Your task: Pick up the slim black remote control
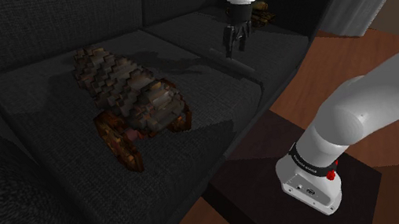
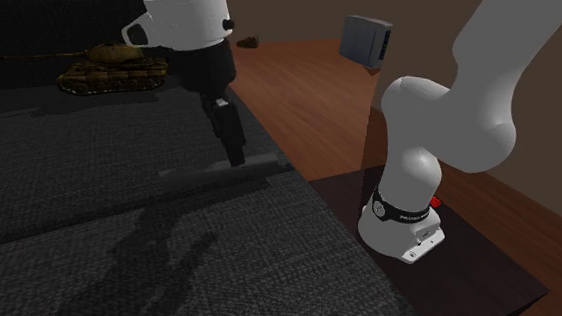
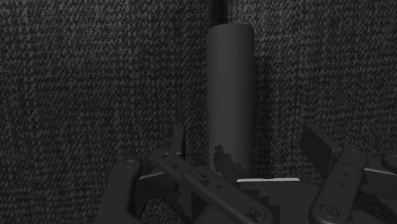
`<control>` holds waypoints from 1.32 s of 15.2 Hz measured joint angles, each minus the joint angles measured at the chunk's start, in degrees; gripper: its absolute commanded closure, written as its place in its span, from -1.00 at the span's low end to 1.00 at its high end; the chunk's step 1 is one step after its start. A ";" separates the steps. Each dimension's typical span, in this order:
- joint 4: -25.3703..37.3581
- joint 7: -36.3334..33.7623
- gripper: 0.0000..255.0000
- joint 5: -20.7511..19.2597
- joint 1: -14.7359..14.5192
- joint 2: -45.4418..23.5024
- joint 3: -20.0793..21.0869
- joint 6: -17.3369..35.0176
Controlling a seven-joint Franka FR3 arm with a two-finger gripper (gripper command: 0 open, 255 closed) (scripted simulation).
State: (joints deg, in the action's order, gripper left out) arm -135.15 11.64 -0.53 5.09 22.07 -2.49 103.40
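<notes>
A slim dark remote control (image 3: 230, 89) lies flat on the dark sofa seat, along a seam between two cushions. My black gripper (image 3: 249, 140) hangs just over its near end, open, with the left finger (image 3: 178, 137) close beside the remote and the right finger (image 3: 321, 145) well off to its other side. Neither finger touches it. In the shoulder view the gripper (image 1: 235, 45) points down at the remote (image 1: 238, 67) near the sofa's far right. In the second exterior view the gripper (image 2: 232, 144) stands right above the remote (image 2: 233, 172).
A brown, lumpy wheeled model (image 1: 132, 104) sits mid-seat. A small tank model (image 2: 109, 66) rests on the sofa behind the gripper. The sofa backrest (image 1: 59, 22) rises behind. My stand (image 1: 296, 197) is on a wooden floor (image 2: 303, 93), with a grey box (image 2: 366, 39) beyond.
</notes>
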 measured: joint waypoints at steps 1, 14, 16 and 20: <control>-0.49 0.04 -1.00 -0.04 0.04 -0.37 -0.05 0.82; -3.28 0.08 1.00 -0.29 0.17 -1.36 -0.24 5.14; -3.26 0.09 1.00 -0.24 0.18 -1.37 -0.26 5.13; -2.30 0.06 1.00 -0.11 0.04 -1.19 -0.17 3.51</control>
State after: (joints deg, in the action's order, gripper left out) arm -137.45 11.70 -0.63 5.13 20.88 -2.65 106.91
